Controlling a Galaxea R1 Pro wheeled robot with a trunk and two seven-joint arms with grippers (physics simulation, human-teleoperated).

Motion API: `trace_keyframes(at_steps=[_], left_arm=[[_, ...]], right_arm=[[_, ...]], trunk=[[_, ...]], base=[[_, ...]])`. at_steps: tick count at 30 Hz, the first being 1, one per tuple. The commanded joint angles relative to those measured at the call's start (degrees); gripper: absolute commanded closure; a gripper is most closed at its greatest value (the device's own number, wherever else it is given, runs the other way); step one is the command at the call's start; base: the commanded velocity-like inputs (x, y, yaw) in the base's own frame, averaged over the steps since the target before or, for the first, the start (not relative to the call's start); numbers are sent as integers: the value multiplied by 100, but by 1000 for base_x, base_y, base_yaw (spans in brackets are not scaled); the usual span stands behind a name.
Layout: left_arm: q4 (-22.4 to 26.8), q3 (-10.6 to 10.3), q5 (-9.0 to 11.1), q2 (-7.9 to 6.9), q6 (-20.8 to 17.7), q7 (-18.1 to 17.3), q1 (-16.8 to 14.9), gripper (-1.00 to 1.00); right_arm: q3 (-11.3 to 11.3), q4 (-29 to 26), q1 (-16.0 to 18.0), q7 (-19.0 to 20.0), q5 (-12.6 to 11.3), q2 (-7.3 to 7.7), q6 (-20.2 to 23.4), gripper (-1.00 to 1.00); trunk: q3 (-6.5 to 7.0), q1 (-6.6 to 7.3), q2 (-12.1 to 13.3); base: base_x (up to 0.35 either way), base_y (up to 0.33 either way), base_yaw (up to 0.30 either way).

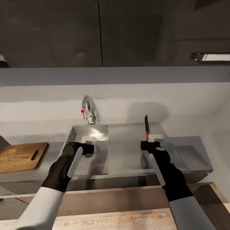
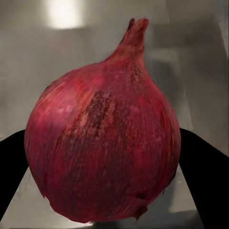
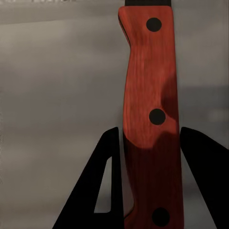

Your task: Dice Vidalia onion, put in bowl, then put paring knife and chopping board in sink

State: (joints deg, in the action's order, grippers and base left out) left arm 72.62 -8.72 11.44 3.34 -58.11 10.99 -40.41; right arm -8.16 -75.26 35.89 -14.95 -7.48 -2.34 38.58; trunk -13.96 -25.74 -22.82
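Head view: left hand [image 1: 88, 149] down in the steel sink [image 1: 99, 131], just a speck of red at its tip; right hand [image 1: 153, 140] over the grey tabletop [image 1: 127, 143], knife [image 1: 147, 127] upright, dark blade pointing away. Wooden board [image 1: 20, 156] off to the left, slot handle showing. Left wrist view: papery pinkish-red onion [image 2: 105, 143] clamped between black fingers [image 2: 207, 176]. Right wrist view: riveted red-orange knife handle [image 3: 151, 124] gripped between fingers [image 3: 102, 191].

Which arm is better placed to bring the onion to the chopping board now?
Left. The left hand already flanks the Vidalia onion in the sink, nearer the chopping board. The right hand holds the paring knife.
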Motion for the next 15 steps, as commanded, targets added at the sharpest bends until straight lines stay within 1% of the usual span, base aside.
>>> trace_keyframes(at_steps=[1, 3, 7, 10, 15], left_arm=[[218, -6, 95, -40, -22, 53, 91, 100], [552, -6, 95, -88, -30, 53, 249, 100], [712, -7, 95, -108, -33, 53, 336, 100], [736, -7, 95, -107, -33, 53, 347, 100], [748, -14, 95, -108, -33, 53, 350, 100]], right_arm=[[-9, -6, 5, -52, -60, 1, 15, 100], [-10, -6, 5, -52, -60, -1, 11, 100], [-10, -6, 5, -52, -60, 1, 9, 100], [-10, -6, 5, -52, -60, 1, 9, 100], [-10, -6, 5, -44, -60, 5, 0, 100]], trunk=[[-2, -4, -10], [16, -4, -10], [52, -4, -10], [79, -4, -10], [122, -4, -10]], base=[[0, 0, 0], [0, 0, 0], [0, 69, 0], [0, 214, 0], [0, 285, 0]])
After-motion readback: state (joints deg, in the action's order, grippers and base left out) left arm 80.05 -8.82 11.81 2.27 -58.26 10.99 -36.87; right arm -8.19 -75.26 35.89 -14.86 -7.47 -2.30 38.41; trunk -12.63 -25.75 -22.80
